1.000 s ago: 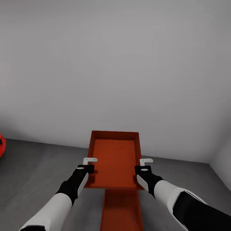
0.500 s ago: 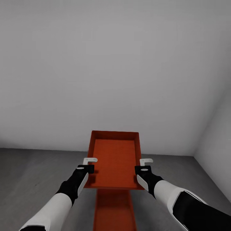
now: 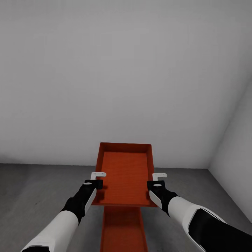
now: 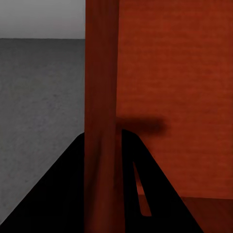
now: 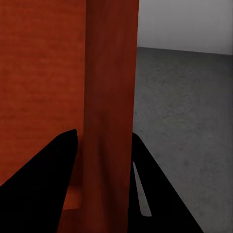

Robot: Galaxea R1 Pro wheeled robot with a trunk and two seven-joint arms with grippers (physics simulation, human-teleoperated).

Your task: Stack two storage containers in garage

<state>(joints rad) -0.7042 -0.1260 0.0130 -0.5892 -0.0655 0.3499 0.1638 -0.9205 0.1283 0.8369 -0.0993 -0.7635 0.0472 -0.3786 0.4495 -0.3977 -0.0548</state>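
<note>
I hold one orange-red storage container [image 3: 124, 175] level in front of me, above the dark grey garage floor [image 3: 35, 196]. My left gripper [image 3: 96, 179] is shut on its left wall, and my right gripper [image 3: 157, 179] is shut on its right wall. In the left wrist view the black fingers [image 4: 145, 184] straddle that wall [image 4: 102, 97]. The right wrist view shows the same grip [image 5: 104, 160] on the other wall [image 5: 109, 97]. The second storage container [image 3: 122, 229] rests on the floor below and nearer me, partly hidden by the held one.
A plain white wall [image 3: 122, 87] stands close ahead. It meets a side wall at a corner [image 3: 211, 164] on the right. Bare concrete spreads left and right of the containers.
The camera has turned right: a red object at the left edge left the picture and the wall corner came in. The arms and the held container keep their pose.
</note>
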